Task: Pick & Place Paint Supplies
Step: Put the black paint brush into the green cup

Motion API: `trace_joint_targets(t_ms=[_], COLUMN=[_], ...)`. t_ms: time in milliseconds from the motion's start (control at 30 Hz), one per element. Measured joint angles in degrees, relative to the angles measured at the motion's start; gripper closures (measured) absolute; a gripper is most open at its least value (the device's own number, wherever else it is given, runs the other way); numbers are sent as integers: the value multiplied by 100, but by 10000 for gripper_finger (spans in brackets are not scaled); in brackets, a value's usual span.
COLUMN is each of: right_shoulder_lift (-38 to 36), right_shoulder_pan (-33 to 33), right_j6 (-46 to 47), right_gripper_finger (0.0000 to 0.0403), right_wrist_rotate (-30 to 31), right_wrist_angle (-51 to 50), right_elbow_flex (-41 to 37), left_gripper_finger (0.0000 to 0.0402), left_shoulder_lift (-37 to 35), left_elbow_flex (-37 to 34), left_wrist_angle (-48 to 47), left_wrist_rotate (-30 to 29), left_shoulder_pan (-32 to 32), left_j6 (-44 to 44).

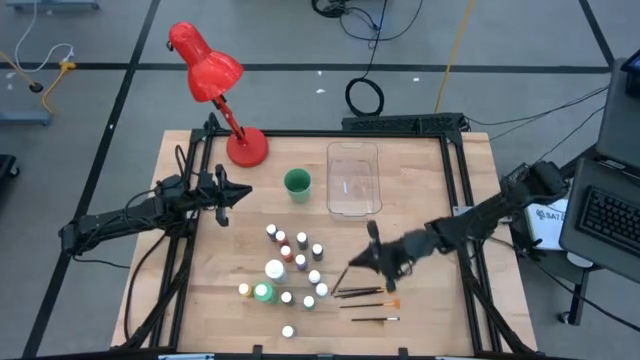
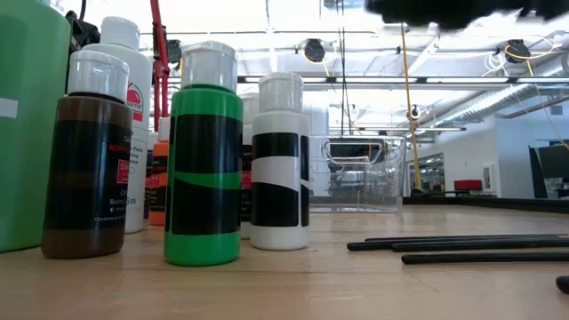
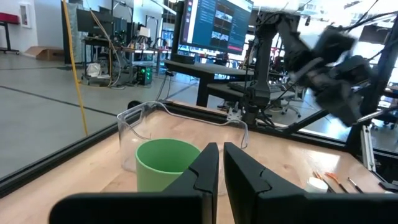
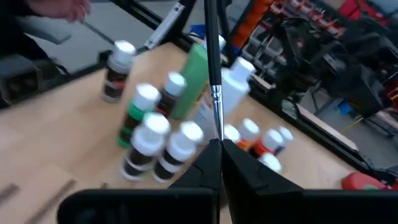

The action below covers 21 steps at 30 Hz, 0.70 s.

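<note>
Paint brush (image 4: 214, 74) is where we're at: the right gripper (image 4: 216, 148) is clamped shut on its bristle end, with the brush sticking straight out past the fingers, and the right arm reaches in high over the worktop (image 1: 420, 330), just beside the bottle cluster on the side away from the red lamp (image 1: 212, 85). The left gripper (image 3: 217, 163) hangs near the green cup (image 1: 297, 184), on the lamp's side of it, fingers pretty much closed with only a sliver of gap and nothing in them that we can see.

Containers: the green cup and the clear plastic tray (image 1: 353, 178) sit side by side, tray farther from the lamp. We can't make out anything inside either.

Counts, looking down from above: roughly a dozen tiny white-capped paint bottles (image 1: 301, 262) bunched up on the worktop beyond the cup from the lamp, plus a bigger white bottle (image 1: 275, 270) and a bigger green bottle (image 1: 263, 292) among them. Four loose brushes (image 1: 360, 292) lie flat next to the cluster, under the right arm.
</note>
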Motion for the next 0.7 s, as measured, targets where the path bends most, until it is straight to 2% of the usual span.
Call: trace_joint_targets(t_ms=[133, 267, 467, 700], right_shoulder_lift=[91, 162, 107, 107], right_shoulder_pan=[-452, -486, -489, -497], right_j6=[156, 18, 27, 28], right_gripper_finger=[403, 403, 403, 403], right_wrist_rotate=[-254, -464, -547, -534], right_wrist_angle=[1476, 2364, 2549, 2407], right_elbow_flex=[-717, -1207, -1294, -1297], left_gripper_finger=[376, 376, 376, 376], left_shoulder_lift=[0, 0, 0, -2], left_elbow_flex=[-1, -1, -1, -1], left_wrist_angle=[110, 134, 208, 709], left_wrist_rotate=[0, 0, 0, 2], left_shoulder_pan=[1, -1, 1, 1], left_j6=[36, 4, -13, -317])
